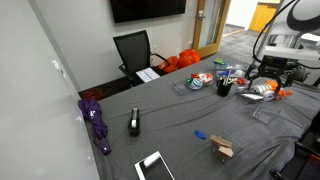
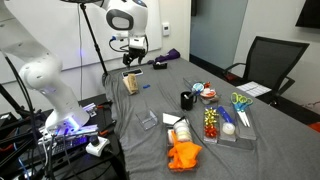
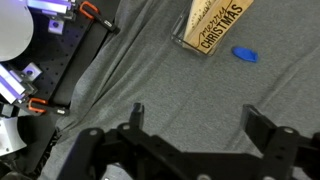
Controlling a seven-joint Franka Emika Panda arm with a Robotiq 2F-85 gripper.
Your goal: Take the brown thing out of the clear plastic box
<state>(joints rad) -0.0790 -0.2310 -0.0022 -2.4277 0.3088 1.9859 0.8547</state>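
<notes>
The fingers [image 3: 136, 116] are standing wide apart in the wrist view, gripping nothing, with only grey cloth showing between them. The brown thing [image 3: 218, 22] is sitting ahead of them near the top edge of that view, its printed lettering facing the camera. It is resting inside the clear plastic box [image 3: 184, 38], whose see-through wall is showing along its side. A small blue object [image 3: 245, 55] is lying near the box, not touching it, on the cloth-covered worktop [image 3: 150, 75]. In an exterior view the arm [image 2: 125, 18] is hovering above the box, well clear of it. Judging from this, the approach is the step in hand, and the brown piece is not yet being touched. The next move is calling for the fingers to travel forward and down until they are straddling the brown piece. They should then close on the piece itself rather than on the plastic wall, while staying off the blue object. Because the box looks light, it may be dragged up along with its contents.
</notes>
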